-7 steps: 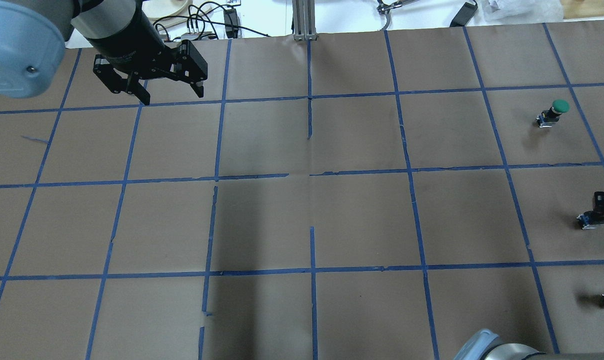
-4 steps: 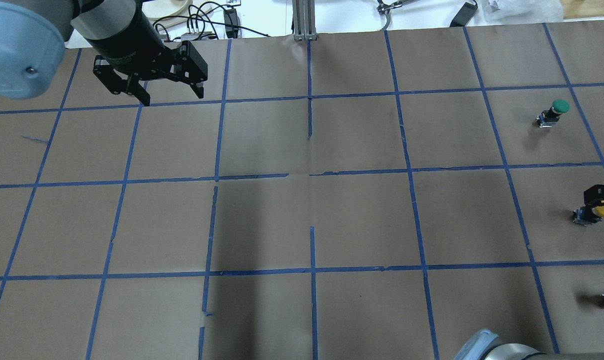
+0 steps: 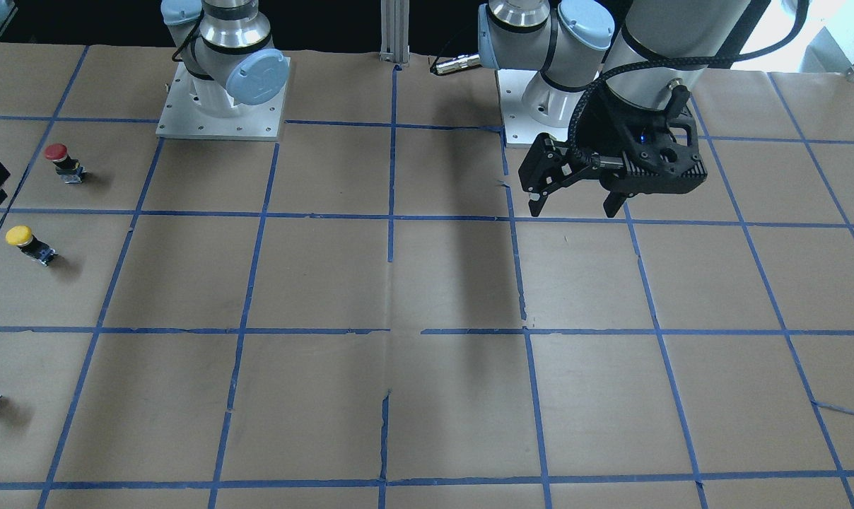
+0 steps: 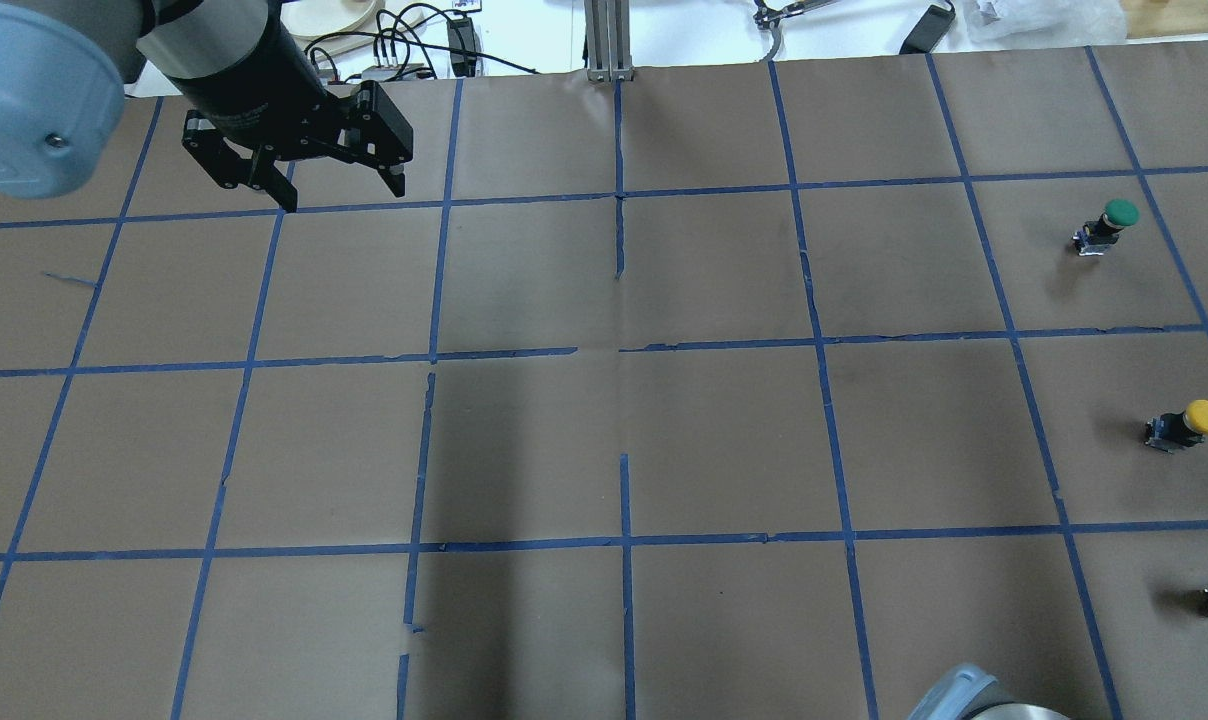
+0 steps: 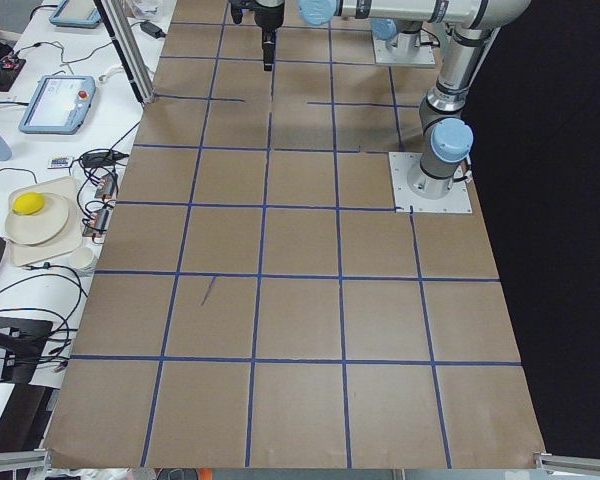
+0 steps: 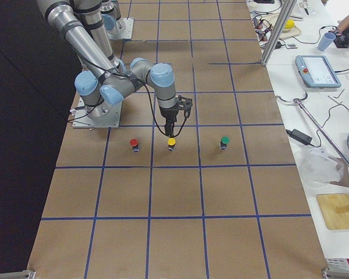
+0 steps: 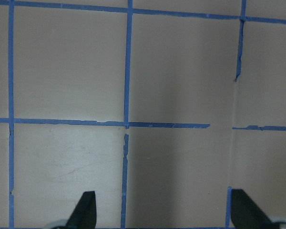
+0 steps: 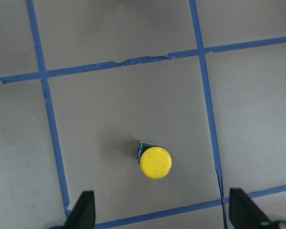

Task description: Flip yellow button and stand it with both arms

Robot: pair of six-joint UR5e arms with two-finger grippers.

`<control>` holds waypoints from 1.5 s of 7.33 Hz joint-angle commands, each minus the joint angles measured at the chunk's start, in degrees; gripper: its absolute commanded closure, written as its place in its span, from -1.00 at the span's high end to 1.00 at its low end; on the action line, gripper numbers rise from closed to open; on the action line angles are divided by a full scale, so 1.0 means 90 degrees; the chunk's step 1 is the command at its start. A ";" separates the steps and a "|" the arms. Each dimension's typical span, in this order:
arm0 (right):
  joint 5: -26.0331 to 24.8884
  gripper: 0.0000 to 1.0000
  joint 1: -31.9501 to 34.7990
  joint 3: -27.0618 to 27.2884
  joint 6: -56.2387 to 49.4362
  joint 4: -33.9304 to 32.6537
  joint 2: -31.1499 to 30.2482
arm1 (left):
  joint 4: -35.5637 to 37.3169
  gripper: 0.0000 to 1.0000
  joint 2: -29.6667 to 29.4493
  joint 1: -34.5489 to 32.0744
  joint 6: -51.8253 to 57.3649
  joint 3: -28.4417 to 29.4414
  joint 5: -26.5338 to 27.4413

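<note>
The right pincer (image 8: 164, 214) has lifted clear of the yellow button (image 4: 1189, 425), which stands cap-up on the table (image 4: 724, 440) between a red button (image 3: 61, 159) and a green button (image 4: 1114, 217). Its jaws are spread wide directly above the yellow button. The left pincer (image 4: 342, 195), also wide, hovers well apart.

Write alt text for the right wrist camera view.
A yellow button stands cap-up on brown paper gridded with blue tape, seen from directly above. The open right gripper hangs over it, its fingertips at the bottom edge, touching nothing.
</note>
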 commanded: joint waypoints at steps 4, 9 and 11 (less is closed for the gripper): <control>-0.0099 1.00 0.0035 -0.2907 0.0089 0.3713 -0.0117 | -0.0328 1.00 0.0079 0.0395 0.0019 0.0048 -0.0018; -0.0050 0.99 0.2071 -0.3318 0.1859 0.4964 -0.0136 | -0.0454 0.99 0.0069 0.0269 0.0020 0.0019 0.0050; 0.0027 0.99 0.2807 -0.3388 0.2508 0.4956 -0.0068 | -0.0445 0.99 0.0069 0.0200 0.0019 0.0029 0.0050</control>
